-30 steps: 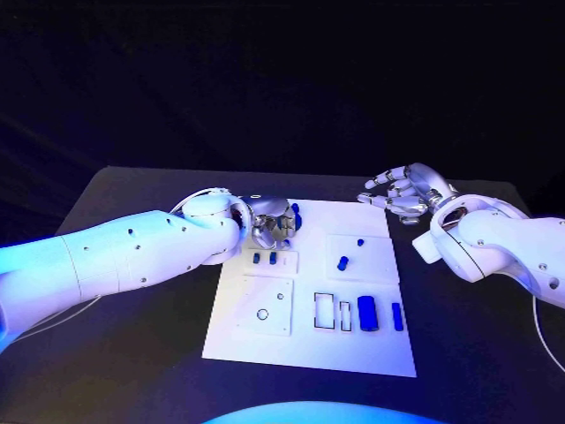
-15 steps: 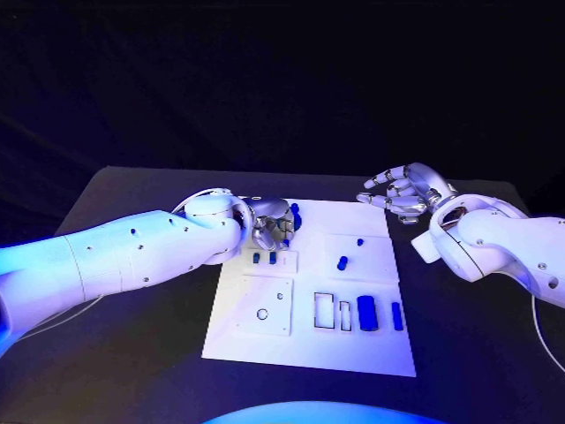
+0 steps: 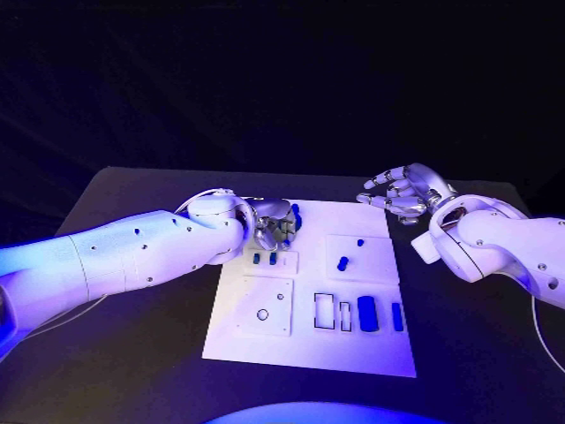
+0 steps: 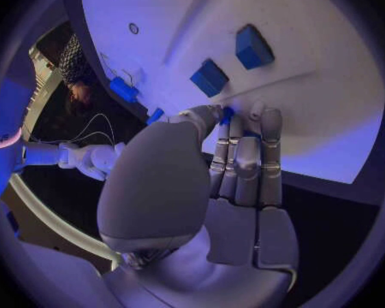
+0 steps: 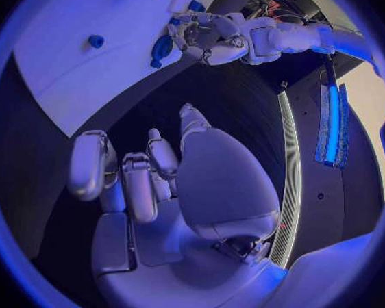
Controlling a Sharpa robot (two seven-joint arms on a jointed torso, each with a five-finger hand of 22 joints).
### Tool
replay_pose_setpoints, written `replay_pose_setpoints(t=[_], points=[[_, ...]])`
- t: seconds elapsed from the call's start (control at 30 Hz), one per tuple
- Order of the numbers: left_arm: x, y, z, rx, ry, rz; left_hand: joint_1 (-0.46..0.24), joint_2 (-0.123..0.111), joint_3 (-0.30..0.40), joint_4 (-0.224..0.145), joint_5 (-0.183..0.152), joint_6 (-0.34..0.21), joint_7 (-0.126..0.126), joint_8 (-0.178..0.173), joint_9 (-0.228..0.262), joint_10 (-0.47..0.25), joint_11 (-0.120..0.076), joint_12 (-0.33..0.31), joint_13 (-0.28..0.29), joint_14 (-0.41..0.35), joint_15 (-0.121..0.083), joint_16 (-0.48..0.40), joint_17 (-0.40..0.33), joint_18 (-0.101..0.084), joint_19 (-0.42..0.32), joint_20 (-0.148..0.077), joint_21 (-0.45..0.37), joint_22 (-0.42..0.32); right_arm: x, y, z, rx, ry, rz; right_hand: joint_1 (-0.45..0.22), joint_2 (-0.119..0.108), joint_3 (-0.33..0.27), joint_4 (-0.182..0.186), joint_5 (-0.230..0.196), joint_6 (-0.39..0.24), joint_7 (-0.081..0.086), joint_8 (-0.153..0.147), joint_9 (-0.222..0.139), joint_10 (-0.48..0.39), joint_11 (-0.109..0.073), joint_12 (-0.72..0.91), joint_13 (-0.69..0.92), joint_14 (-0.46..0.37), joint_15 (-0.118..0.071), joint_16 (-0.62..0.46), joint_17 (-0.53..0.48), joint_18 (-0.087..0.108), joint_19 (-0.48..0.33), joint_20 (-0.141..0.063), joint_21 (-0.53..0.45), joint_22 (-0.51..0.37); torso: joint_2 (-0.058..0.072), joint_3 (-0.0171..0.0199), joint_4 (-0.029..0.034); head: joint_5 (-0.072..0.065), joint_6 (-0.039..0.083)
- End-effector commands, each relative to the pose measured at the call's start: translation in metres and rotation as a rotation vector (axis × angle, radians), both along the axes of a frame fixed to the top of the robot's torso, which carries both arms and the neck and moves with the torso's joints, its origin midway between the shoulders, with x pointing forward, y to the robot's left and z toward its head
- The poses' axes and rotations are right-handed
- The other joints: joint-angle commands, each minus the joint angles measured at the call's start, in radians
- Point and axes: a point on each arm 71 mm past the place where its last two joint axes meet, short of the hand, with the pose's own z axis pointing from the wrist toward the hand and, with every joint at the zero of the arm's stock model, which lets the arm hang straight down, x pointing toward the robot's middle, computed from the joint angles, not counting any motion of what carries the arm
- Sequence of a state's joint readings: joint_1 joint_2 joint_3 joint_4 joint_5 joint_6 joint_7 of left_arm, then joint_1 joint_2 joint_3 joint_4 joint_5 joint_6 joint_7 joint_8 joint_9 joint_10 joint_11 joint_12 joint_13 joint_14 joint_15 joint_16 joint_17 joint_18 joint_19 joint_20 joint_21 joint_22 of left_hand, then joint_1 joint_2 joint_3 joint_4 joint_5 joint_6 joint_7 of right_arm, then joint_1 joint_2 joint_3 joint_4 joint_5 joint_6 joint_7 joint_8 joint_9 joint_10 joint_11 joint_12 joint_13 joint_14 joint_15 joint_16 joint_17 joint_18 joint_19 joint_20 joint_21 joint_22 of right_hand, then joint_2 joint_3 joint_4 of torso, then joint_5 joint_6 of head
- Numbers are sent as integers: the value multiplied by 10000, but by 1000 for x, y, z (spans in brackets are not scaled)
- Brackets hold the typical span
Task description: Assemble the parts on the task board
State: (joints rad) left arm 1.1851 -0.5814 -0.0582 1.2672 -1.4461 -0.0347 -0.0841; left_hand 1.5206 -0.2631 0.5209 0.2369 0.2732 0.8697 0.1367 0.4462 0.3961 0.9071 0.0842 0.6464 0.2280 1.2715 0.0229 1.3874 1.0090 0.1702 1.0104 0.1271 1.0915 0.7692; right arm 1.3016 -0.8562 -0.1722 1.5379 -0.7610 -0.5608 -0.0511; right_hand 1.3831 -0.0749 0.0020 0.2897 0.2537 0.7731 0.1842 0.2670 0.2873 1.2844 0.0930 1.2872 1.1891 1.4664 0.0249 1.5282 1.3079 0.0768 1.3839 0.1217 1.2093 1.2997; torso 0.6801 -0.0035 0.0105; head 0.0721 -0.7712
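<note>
Black table (image 3: 130, 291), white task board (image 3: 308, 349)

My two arms are thick, smooth white shells. My left arm (image 3: 130, 256) has small dark screw holes dotted along its casing and a thin pale cable (image 3: 207, 193) looping over the wrist. My right arm (image 3: 512, 252) shows the same dark dots and a fine cable trailing beside it. My left hand (image 3: 273, 221) and right hand (image 3: 403, 193) are silver metal, built of rounded, segmented fingers.
</note>
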Motion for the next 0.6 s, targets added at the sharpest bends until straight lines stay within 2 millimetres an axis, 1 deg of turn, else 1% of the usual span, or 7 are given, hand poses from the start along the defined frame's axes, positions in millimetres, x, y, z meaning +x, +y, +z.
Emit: replay_pose_setpoints(t=[0.03, 0.07, 0.1, 0.13, 0.23, 0.37, 0.6], points=[[-1, -1, -3, 63, 140, -90, 13, 97, 110, -58, -73, 193, -16, -17, -2, 200, -49, -59, -43, 230, -54, 162, 250, -30, 156, -32, 178, 223, -1, 1, 0, 4, -81, 132, 9, 86, 77, -10, -57, -33, -19, 33, -13, -43, 26, -19, 9, 711, -54, -64, 1242, 105, -59, 9, -59, -6, 4, 1, -1, -14, 2], [-1, -1, -3, 63, 130, -76, 14, 137, 143, -103, -79, 283, -32, -6, 7, 290, -81, -79, -61, 299, -80, 207, 309, -40, 205, -54, 242, 301, -1, 1, 0, 4, -80, 132, 9, 86, 77, -10, -57, -33, -19, 33, -13, -43, 26, -19, 9, 711, -54, -64, 1242, 105, -59, 9, -59, -6, 4, 1, -1, -14, 2], [-1, -1, -3, 60, 116, -62, 112, 258, 246, -254, -99, 518, -51, 59, 50, 530, -175, -78, -73, 531, -162, 345, 595, -87, 418, -111, 459, 590, -1, 1, 0, 4, -80, 132, 9, 86, 77, -10, -57, -33, -19, 33, -13, -43, 26, -19, 9, 711, -54, -64, 1242, 105, -59, 9, -59, -6, 3, 0, 2, -20, 2], [-1, -1, -3, 58, 98, -48, 124, 305, 325, -385, -110, 624, -66, 34, 63, 682, -222, -150, -108, 672, -210, 421, 744, -124, 550, -169, 617, 784, -1, 1, 1, 5, -80, 132, 9, 86, 77, -10, -57, -33, -19, 33, -13, -43, 26, -19, 9, 711, -54, -64, 1242, 105, -59, 9, -59, -6, 4, 0, 0, -22, 6], [-1, -1, -3, 54, 62, -19, 160, 354, 410, -521, -110, 701, -71, 2, 74, 810, -256, -209, -133, 812, -248, 497, 917, -161, 687, -209, 772, 988, -1, 1, 1, 5, -80, 131, 14, 94, 83, -8, -58, -28, -22, 42, -14, -23, 24, -1, 30, 712, -56, -63, 1247, 103, -53, 8, -52, 3, 5, -1, -3, -17, 8], [-1, 0, -3, -6, -15, 17, 205, 357, 693, -1001, -124, 668, -45, -322, 19, 1082, -268, -391, -170, 1049, -287, 592, 1097, -255, 1016, -277, 1210, 1524, -1, 1, 1, 5, -80, 130, 14, 94, 83, -8, -58, -28, -22, 42, -14, -23, 24, -1, 30, 712, -56, -63, 1247, 103, -53, 8, -52, 3, 5, -4, 0, -23, 25], [-2, 2, -1, -387, 82, 163, 94, 361, 767, -1070, -99, 696, -26, -423, 6, 1115, -244, -459, -174, 1059, -280, 586, 1067, -253, 993, -267, 1247, 1541, 0, 2, 0, 6, -83, 137, 14, 94, 83, -8, -58, -28, -22, 42, -14, -23, 24, -1, 30, 712, -56, -63, 1247, 103, -53, 8, -52, 3, -6, -12, -8, -12, 47]])
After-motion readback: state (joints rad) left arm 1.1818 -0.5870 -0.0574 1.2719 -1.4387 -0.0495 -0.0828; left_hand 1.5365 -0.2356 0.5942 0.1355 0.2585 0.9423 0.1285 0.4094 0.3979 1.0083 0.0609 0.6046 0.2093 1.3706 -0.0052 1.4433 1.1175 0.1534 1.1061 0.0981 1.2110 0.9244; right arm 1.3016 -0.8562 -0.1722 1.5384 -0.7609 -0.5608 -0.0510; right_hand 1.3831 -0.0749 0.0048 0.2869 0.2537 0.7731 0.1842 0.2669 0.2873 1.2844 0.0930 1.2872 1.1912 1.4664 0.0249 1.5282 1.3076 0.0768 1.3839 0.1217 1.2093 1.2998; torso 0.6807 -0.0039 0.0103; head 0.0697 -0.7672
